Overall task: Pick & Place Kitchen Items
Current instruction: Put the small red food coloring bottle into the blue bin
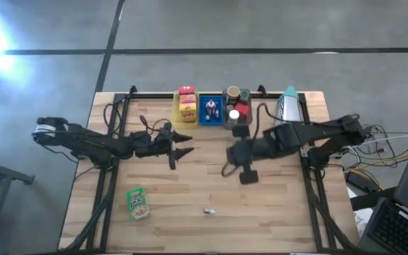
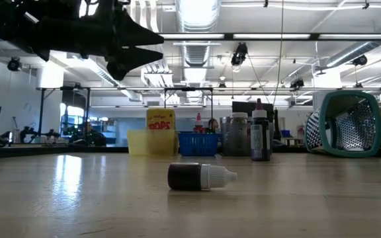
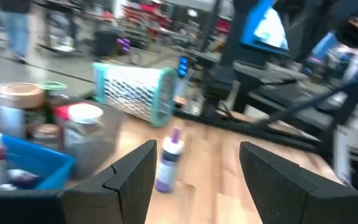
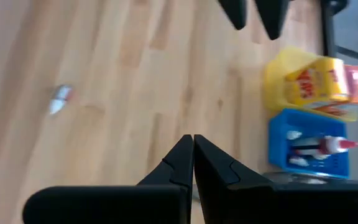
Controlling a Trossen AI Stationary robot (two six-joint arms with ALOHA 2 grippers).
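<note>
- High view: a small vial is seen lying alone near the table's front edge, with a green pouch to its left; both are judged light. The left gripper is held open and empty, the right gripper shut and empty, both above mid-table.
- Low view: the vial is shown on its side; it is judged rigid, slippery and prone to rolling, best pinched across its dark body.
- Right wrist view: the fingers are pressed together, well apart from the vial.

Small dark vial on side; green pouch flat.

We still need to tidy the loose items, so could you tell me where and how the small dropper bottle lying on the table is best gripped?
Grip the small dropper bottle across its dark body, coming straight down from above. It lies on its side, white cap tapering, so the wider, even body likely offers the surer hold.
</note>
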